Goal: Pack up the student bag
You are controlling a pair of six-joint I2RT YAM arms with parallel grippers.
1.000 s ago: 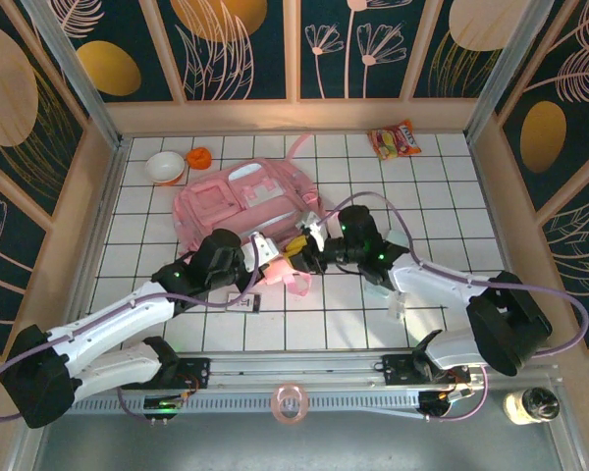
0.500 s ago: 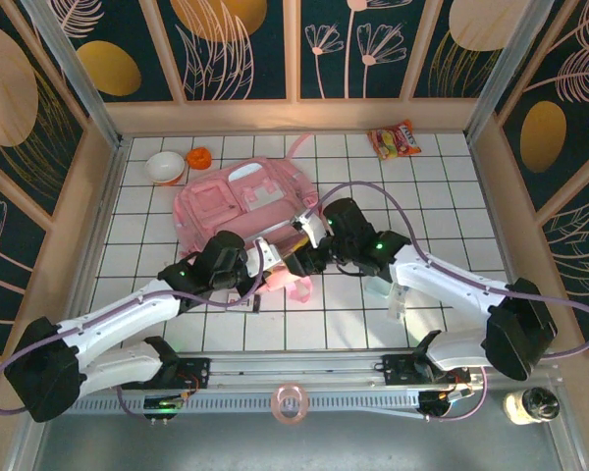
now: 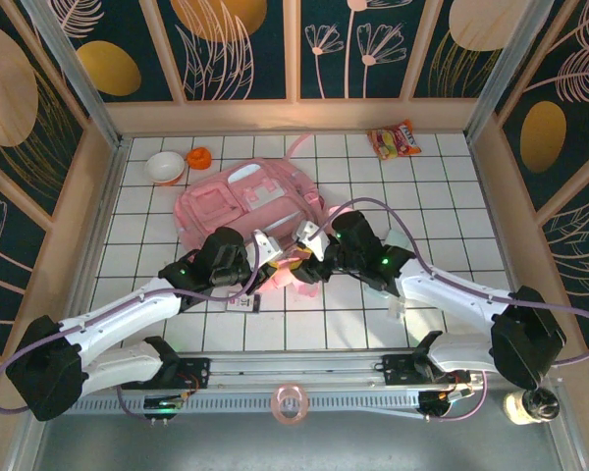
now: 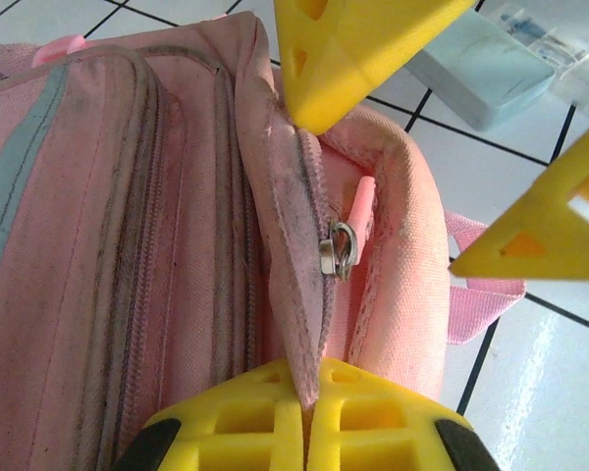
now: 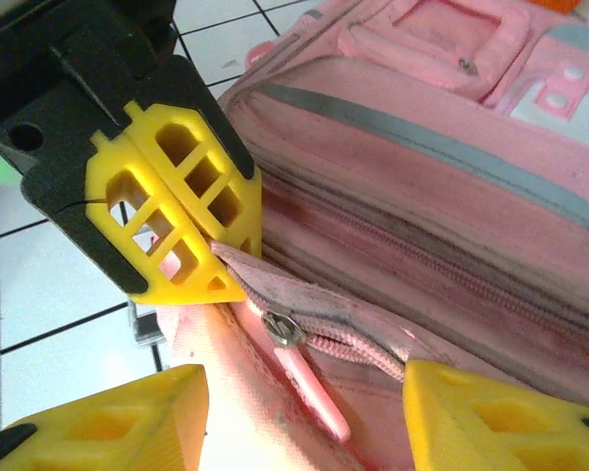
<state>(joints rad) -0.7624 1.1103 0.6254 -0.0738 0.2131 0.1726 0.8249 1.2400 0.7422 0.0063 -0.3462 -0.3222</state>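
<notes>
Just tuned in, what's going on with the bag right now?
The left pincer is shut on the fabric edge of the student bag, right beside its zip. The right pincer is open, with a finger on either side of the metal zipper pull, not gripping it yet.

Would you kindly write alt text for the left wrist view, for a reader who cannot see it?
The left gripper is shut on the fabric edge of a soft pale-pink backpack beside its opening. The right gripper, yellow jaws open, hovers by the silver metal zipper pull.
</notes>
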